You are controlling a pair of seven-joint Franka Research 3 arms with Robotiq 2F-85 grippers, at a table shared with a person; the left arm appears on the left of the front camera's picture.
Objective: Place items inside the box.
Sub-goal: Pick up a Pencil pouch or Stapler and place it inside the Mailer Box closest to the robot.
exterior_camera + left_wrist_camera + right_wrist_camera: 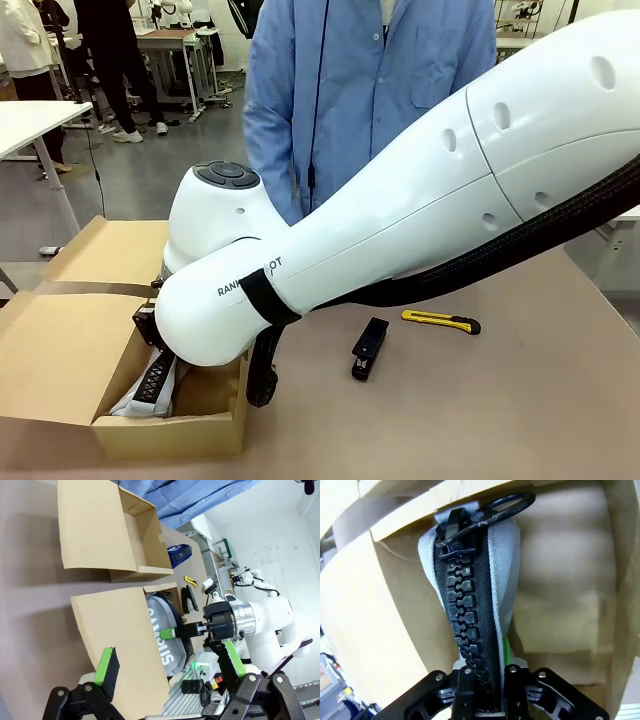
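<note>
Right wrist view: right gripper (485,685) clamped on the zip edge of the grey pouch (470,605), which hangs inside the box (565,605). We judge this the placing step; the next move calls for letting go, then lifting clear of the flaps. Right arm reaches across, wrist turned down. Left gripper (167,667) hovers over the box flap, jaws apart. Farther off, a stapler (369,350) and utility knife (441,321) lie on the table.
</note>
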